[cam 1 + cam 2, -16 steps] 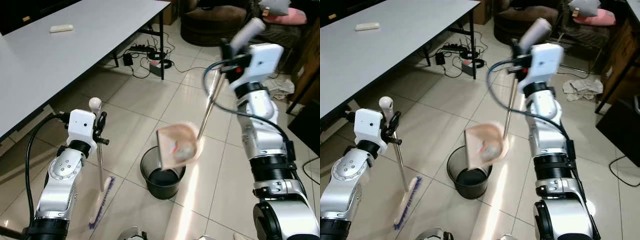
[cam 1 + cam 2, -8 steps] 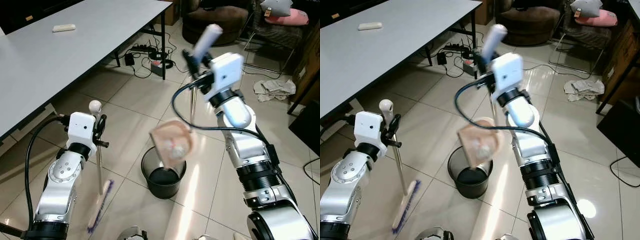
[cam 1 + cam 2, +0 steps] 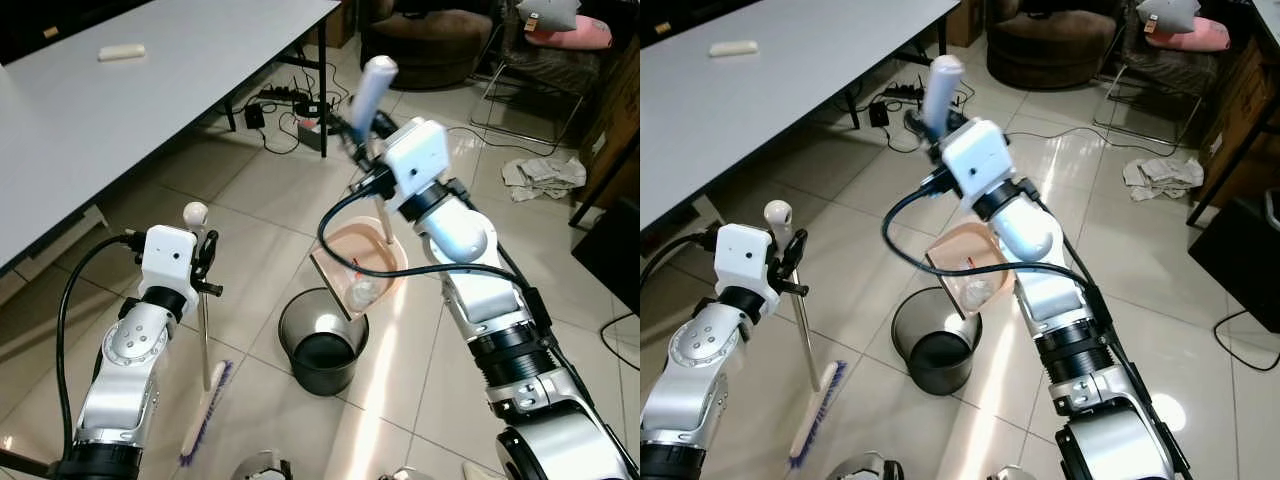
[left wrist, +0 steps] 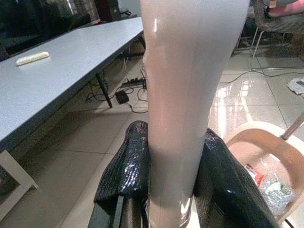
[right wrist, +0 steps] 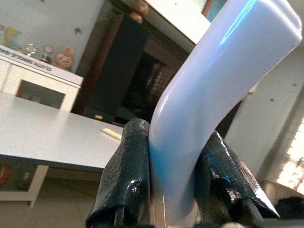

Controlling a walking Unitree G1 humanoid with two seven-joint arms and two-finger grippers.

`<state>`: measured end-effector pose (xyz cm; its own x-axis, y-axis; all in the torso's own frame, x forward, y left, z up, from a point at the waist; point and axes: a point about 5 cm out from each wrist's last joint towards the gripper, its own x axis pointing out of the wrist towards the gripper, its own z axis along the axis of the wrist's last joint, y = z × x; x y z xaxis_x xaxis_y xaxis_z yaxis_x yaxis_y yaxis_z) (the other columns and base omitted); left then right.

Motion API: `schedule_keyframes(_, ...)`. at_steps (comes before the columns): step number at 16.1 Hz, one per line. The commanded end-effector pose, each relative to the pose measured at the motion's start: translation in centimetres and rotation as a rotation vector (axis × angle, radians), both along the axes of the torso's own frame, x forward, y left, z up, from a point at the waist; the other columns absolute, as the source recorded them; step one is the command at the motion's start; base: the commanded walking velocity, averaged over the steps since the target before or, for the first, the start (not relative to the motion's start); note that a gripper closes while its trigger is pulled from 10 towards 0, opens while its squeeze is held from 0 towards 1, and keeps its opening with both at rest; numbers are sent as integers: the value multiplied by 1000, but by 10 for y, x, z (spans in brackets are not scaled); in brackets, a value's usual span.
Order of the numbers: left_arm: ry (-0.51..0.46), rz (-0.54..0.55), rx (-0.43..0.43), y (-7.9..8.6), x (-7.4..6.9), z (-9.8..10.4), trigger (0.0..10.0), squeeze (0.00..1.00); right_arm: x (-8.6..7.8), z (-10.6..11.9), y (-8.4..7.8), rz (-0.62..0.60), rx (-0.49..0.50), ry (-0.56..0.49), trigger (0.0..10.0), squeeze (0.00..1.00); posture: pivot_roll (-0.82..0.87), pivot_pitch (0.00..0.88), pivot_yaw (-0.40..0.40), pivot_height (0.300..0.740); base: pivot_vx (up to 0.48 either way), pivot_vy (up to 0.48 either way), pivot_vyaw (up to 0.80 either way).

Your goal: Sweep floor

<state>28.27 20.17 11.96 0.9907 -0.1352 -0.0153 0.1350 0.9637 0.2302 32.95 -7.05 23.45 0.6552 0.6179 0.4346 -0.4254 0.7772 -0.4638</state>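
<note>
My right gripper (image 3: 368,128) is shut on the pale handle (image 5: 213,95) of a long-handled dustpan. The peach pan (image 3: 352,266) hangs tilted just above the black waste bin (image 3: 320,340) and holds crumpled clear plastic and a red scrap (image 4: 266,183). On the other side, my left gripper (image 3: 203,258) is shut on the upright pale handle (image 4: 183,109) of a broom. The broom's purple-bristled head (image 3: 204,414) rests on the tiled floor left of the bin.
A grey table (image 3: 120,110) stands at the left with a small white bar (image 3: 121,53) on it. Cables and a power strip (image 3: 300,105) lie under its far end. A dark round seat (image 3: 430,45) and crumpled cloth (image 3: 540,178) are at the back.
My right arm has swung left at about the same height, keeping the dustpan just above the bin. The left arm and broom have barely moved.
</note>
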Motion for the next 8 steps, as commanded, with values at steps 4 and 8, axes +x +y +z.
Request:
schedule_keyframes(4,-26,4,17,-3,0,7,10000,0,-9,9,15,96,-96,-106,10000,0,61,107,27,740,0,0,0)
schedule_keyframes(8,-33,6,15,-4,2,9,10000,0,-11,8,21,130,-121,-114,10000,0,58,107,18,740,0,0,0)
